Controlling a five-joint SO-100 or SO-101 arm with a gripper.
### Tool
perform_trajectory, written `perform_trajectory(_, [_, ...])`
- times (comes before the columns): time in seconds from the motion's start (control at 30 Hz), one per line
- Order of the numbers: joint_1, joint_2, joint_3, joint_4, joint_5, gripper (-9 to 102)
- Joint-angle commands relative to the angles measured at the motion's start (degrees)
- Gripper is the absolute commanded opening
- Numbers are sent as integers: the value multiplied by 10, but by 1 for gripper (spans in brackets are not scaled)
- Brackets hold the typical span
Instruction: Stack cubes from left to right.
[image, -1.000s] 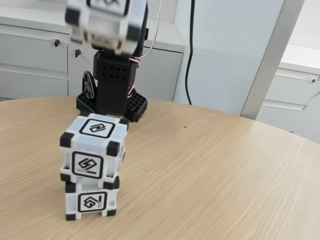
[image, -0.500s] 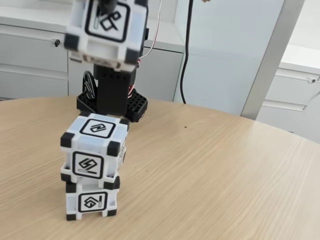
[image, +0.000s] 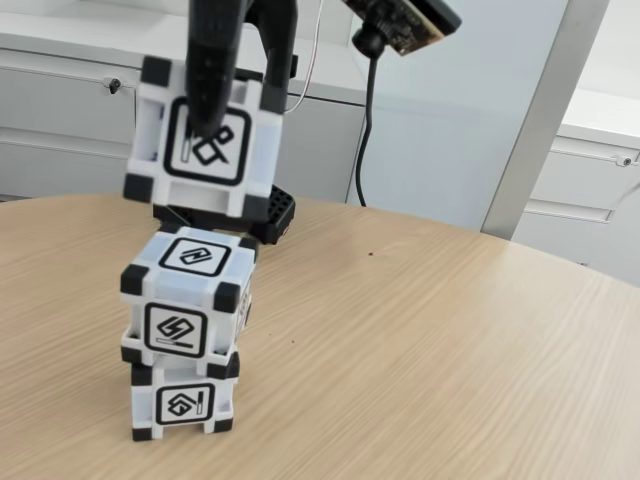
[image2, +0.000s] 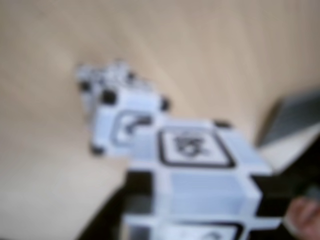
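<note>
Two white cubes with black corners stand stacked near the table's front left in the fixed view, the upper cube sitting slightly askew on the lower cube. A third cube hangs just above the stack, tilted a little, with my gripper shut on it from above; one black finger runs down its front face. The blurred wrist view shows the held cube close up between the dark jaws of my gripper, with the stack's top cube below and to the left.
The arm's black base stands behind the stack on the round wooden table. White cabinets and a grey post lie beyond the table's far edge. The wrist camera juts out at the top.
My gripper has lowered the held cube from the frame's top edge to just above the stack. The two stacked cubes have not moved.
</note>
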Motion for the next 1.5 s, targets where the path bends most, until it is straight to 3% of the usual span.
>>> perform_trajectory(0.0, [5, 0, 8, -11, -4, 15])
perform_trajectory(0.83, [5, 0, 69, -11, -20, 15])
perform_trajectory(1.47, [5, 12, 60, -4, -22, 37])
